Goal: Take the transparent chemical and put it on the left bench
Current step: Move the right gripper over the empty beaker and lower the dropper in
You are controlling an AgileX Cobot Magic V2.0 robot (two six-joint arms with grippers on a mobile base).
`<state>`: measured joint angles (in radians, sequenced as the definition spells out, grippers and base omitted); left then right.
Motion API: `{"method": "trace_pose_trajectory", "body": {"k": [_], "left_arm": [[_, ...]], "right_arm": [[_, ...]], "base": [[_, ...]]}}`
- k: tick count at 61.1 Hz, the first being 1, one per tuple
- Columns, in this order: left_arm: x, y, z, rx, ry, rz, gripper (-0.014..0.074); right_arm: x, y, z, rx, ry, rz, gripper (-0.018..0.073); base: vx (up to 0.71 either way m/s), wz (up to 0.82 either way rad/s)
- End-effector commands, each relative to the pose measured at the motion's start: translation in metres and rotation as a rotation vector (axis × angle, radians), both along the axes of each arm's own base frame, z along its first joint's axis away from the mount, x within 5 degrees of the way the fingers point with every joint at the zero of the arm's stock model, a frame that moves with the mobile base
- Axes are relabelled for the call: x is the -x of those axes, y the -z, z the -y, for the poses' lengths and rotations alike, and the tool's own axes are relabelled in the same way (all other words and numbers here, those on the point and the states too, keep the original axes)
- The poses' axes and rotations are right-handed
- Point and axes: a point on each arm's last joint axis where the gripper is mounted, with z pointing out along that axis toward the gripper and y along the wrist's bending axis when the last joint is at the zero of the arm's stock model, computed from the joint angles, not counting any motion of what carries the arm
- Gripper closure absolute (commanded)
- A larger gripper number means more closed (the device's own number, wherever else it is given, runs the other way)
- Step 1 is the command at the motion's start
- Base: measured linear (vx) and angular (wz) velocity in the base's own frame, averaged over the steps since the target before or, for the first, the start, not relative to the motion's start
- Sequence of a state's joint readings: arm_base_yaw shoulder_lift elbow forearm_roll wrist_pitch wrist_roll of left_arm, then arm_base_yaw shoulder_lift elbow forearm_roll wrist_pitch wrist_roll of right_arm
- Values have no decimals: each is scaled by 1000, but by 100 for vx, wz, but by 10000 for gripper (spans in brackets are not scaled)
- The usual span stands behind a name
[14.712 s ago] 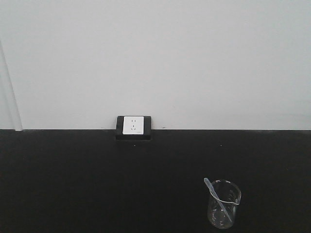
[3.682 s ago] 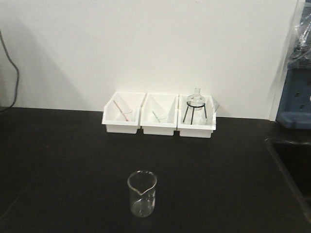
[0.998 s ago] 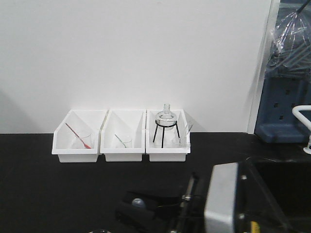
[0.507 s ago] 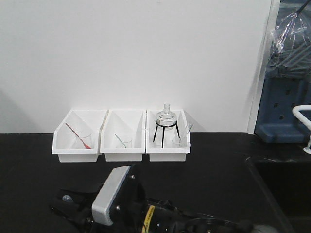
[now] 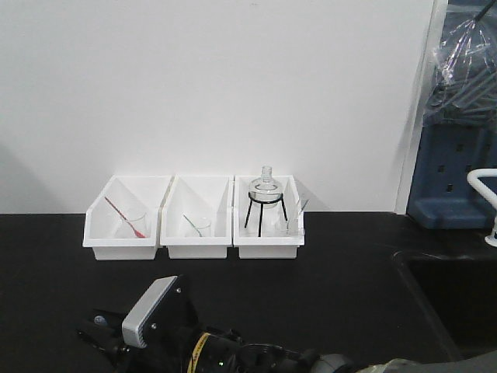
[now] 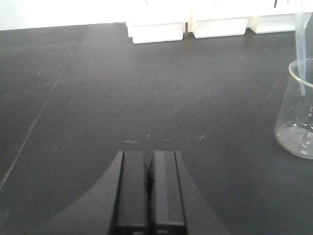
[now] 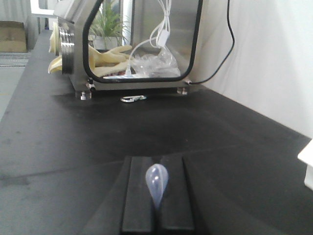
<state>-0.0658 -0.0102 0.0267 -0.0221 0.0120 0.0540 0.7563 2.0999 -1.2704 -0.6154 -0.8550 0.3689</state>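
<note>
Looks close to finished. Shows, in the left wrist view, the transparent chemical beaker (image 6: 296, 117) standing upright on the black table (image 6: 146, 88) at that view's right edge, with its clear dropper (image 6: 301, 44) hanging upright, only its tip inside. Places it well in front of the white bins (image 5: 194, 233) along the table's back edge. Counts as the left bench, judging by the sunken sink basin (image 5: 450, 295) at the table's right end.

Finds the left hand (image 6: 149, 161) pressed together on nothing, low over the table and apart from the beaker. Finds the right hand (image 7: 157, 166) clamped on a pale dropper bulb (image 7: 156, 183); that likely belongs to the beaker's dropper. Leaves, probably, lowering the dropper into the beaker, letting go of the bulb and backing off.

Offers no readable writing: faint graduation marks on the beaker, and a yellow label (image 5: 202, 346) on the arm too small to read.
</note>
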Motion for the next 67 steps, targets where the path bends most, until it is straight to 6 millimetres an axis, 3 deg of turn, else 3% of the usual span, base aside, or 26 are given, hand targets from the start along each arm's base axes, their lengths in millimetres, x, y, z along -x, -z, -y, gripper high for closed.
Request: {"method": "trace_pose_trajectory", "body": {"k": [1,17,27,41,49,56,67], "left_arm": [[1,-3,0,14,1,81,600],[1,-3,0,14,1,81,600],[1,-3,0,14,1,81,600],[1,-3,0,14,1,81,600],[1,-3,0,14,1,81,600],[1,-3,0,14,1,81,600],[1,-3,0,14,1,81,600]], "right_arm": [[1,-43,2,-139,-7,78,404],[4,-42,0,-122,-37,97,67],[5,-47,1,-121,-43,104,2],[10,-97,19,-46,79,1,63],[24,-138,42,50,165,-4,118],[38,-173,65,74,237,-25,216],[59,-216,102,78,383,21,477]], "base": [[0,0],[0,0],[0,0],[0,0],[0,0],[0,0],[0,0]]}}
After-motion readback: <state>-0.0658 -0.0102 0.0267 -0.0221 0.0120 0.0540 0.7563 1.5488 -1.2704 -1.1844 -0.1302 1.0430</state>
